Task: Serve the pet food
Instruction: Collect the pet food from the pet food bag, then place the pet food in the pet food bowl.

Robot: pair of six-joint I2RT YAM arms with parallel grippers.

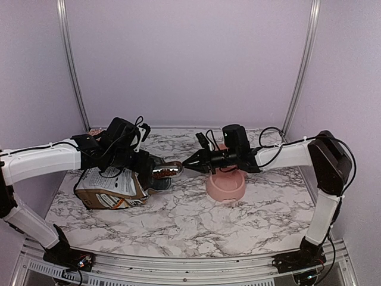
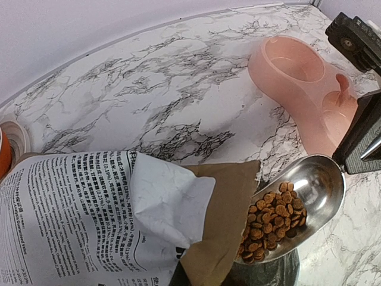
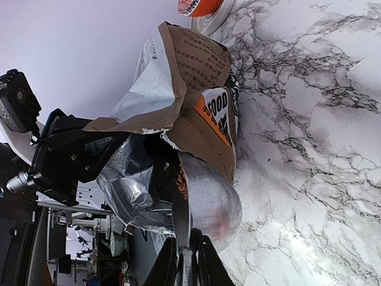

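The brown paper pet food bag (image 1: 110, 189) lies tilted on the marble table, its torn mouth facing right. My left gripper (image 1: 143, 165) is shut on the bag's top edge; in the left wrist view the bag (image 2: 89, 208) hides its fingers. My right gripper (image 1: 191, 162) is shut on the handle of a metal scoop (image 1: 167, 171), seen at the bottom of the right wrist view (image 3: 189, 244). The scoop (image 2: 309, 190) sits at the bag's mouth, holding a heap of brown pet food (image 2: 274, 215). A pink pet bowl (image 1: 226, 186) stands right of the scoop, under my right arm.
An orange cup with a red-and-white pattern on a small dish (image 3: 199, 7) stands behind the bag near the back wall. The pink bowl (image 2: 297, 77) has two hollows. Lilac walls close the table on three sides.
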